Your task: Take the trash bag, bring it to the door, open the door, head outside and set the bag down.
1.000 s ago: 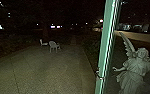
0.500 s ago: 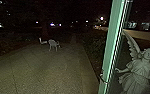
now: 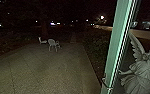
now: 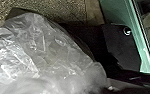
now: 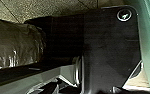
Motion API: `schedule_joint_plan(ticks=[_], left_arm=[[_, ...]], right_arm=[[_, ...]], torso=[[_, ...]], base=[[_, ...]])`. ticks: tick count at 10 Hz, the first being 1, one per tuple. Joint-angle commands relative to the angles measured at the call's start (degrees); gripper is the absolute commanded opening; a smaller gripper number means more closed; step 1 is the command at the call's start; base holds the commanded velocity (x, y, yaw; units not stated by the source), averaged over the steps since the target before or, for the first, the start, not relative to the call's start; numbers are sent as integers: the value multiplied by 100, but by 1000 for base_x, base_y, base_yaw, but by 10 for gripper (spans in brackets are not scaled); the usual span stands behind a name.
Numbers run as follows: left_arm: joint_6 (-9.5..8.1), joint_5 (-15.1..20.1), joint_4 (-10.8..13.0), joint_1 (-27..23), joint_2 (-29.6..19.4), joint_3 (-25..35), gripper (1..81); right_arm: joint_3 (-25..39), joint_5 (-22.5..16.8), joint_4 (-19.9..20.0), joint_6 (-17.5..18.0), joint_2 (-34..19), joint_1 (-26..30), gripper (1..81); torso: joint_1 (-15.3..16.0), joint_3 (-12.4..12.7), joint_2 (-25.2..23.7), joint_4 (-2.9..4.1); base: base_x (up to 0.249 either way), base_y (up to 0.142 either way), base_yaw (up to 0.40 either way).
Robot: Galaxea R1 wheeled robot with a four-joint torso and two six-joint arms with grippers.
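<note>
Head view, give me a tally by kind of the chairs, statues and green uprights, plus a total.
Chairs: 2 that I can make out, one with a rounded back and one to its left; a pale bit beside the first is too unclear to count
Winged statue: 1
Green upright: 1
Total: 4

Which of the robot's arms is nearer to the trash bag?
The left arm. The trash bag looms large, close in front of the left wrist camera; from the right wrist it appears smaller and farther off, beside the robot's dark plate.
</note>
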Motion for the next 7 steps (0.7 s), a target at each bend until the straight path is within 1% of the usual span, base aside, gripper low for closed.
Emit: schedule_joint_plan(ticks=[1, 7], left_arm=[[23, 236, 37, -368, -22, 20, 10], [23, 236, 37, -368, -22, 20, 10]], right_arm=[[36, -313, 7, -30, 38, 366, 811], [27, -322, -2, -21, 21, 374, 811]], torso=[[0, 0, 0, 0], [-2, 0, 2, 0]], base=[[108, 0, 0], [108, 0, 0]])
